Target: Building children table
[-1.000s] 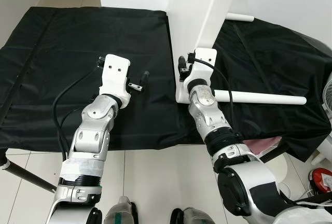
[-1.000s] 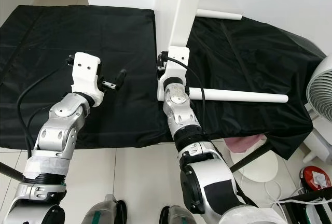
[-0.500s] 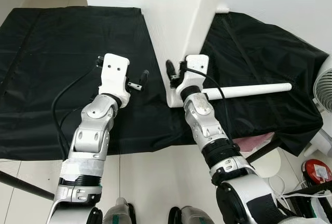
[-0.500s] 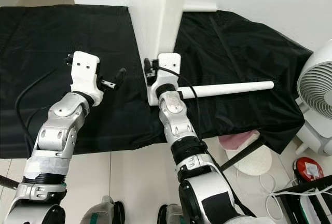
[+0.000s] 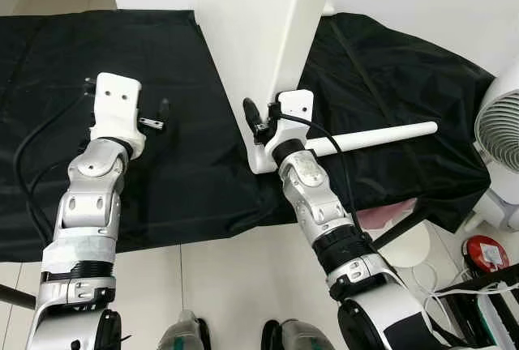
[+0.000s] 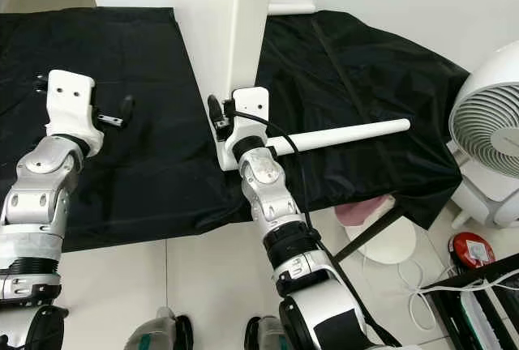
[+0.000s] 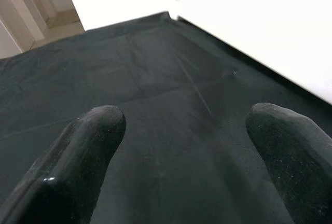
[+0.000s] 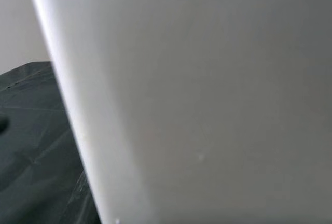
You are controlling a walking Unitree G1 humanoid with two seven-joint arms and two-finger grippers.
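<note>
The large white flat tabletop panel stands on the black cloth-covered counter. The right gripper is against its corner, finger state unclear. The left gripper hovers, fingers spread.

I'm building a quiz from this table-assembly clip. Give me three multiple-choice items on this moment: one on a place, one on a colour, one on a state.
1. Where is the right gripper?
A at the white panel's lower corner
B over the fan
C on the floor

2. What colour is the cloth?
A red
B black
C green

3. How are the left gripper's fingers?
A shut on a rod
B spread, holding nothing
C shut on a screw

Answers: 1 A, it sits against the white panel. 2 B, black throughout. 3 B, the left wrist view shows bare cloth between them.
</note>
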